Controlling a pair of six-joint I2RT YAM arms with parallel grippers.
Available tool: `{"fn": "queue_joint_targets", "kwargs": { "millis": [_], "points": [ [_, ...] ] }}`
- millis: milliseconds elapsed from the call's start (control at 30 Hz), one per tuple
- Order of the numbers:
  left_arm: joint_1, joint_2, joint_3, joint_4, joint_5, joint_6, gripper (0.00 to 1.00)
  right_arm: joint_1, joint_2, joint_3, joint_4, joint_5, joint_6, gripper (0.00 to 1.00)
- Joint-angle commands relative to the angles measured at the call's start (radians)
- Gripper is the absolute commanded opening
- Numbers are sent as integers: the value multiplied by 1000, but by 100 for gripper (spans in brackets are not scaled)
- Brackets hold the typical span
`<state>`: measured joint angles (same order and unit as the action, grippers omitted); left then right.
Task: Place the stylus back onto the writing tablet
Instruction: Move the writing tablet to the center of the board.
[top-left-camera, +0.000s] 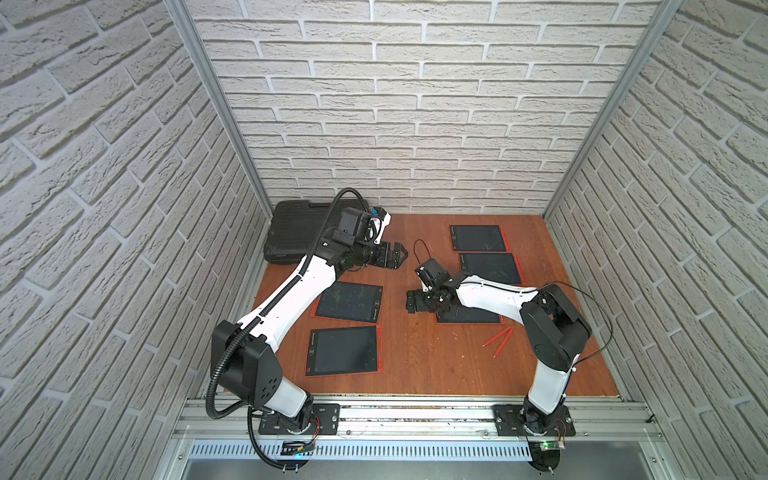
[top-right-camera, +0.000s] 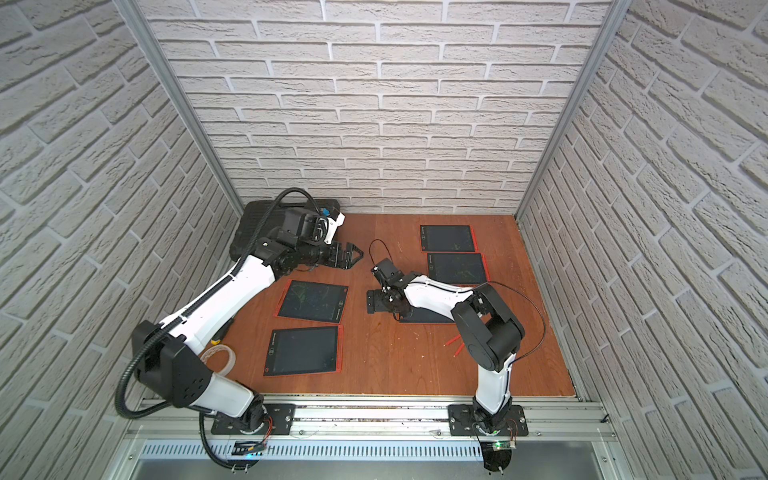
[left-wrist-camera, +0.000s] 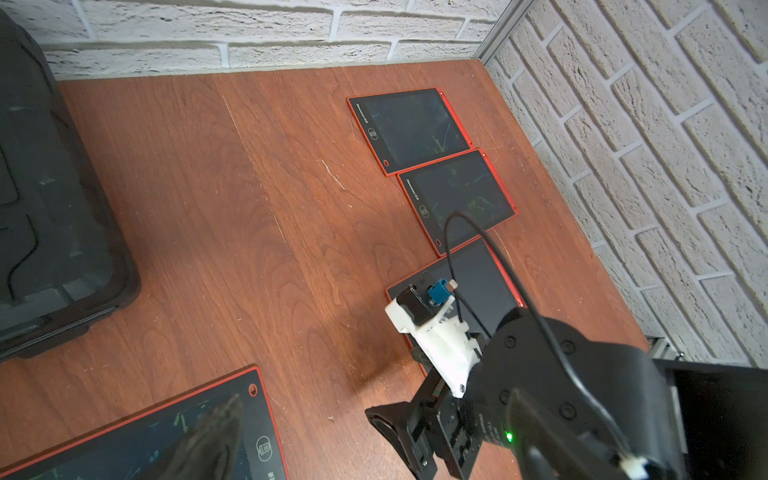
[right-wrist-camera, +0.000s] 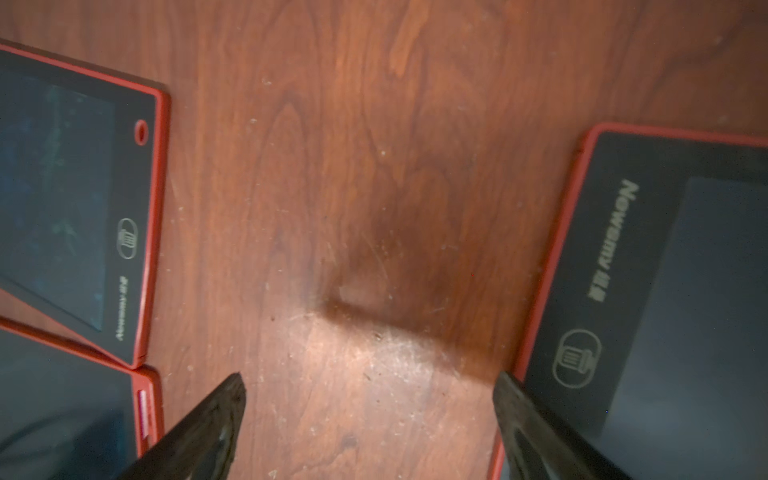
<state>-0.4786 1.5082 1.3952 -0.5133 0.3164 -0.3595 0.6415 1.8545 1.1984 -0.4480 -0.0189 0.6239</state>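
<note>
Two red pens (top-left-camera: 498, 336) lie loose on the table (top-left-camera: 415, 357) at near right, off every tablet. The right gripper (right-wrist-camera: 370, 382) hangs spread wide and empty over bare wood, beside a tablet (right-wrist-camera: 648, 266) marked "Newsmy" (plus a bin icon). Farther left, the left gripper (top-left-camera: 399, 257) gapes, holding nothing.

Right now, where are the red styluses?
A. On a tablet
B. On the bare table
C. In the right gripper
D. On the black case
B: both red styluses lie flat on the bare wood of the table.
</note>
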Motion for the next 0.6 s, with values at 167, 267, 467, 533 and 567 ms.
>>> {"fn": "queue_joint_targets", "kwargs": {
  "millis": [167,267,467,533,567],
  "points": [
    [5,-20,-15,41,13,-6,98,1,22,33,-91,73,-8,94],
    [5,-20,-15,43,13,-7,98,-5,21,29,-104,83,-13,94],
    [5,-20,-16,43,12,-8,98,-11,-13,-8,3,-49,-54,93],
    [5,-19,-18,45,15,-7,98,-12,-26,-15,21,-56,-59,93],
    [4,-19,-18,45,16,-8,98,-12,-26,-14,24,-58,-61,93]
  ]
}}
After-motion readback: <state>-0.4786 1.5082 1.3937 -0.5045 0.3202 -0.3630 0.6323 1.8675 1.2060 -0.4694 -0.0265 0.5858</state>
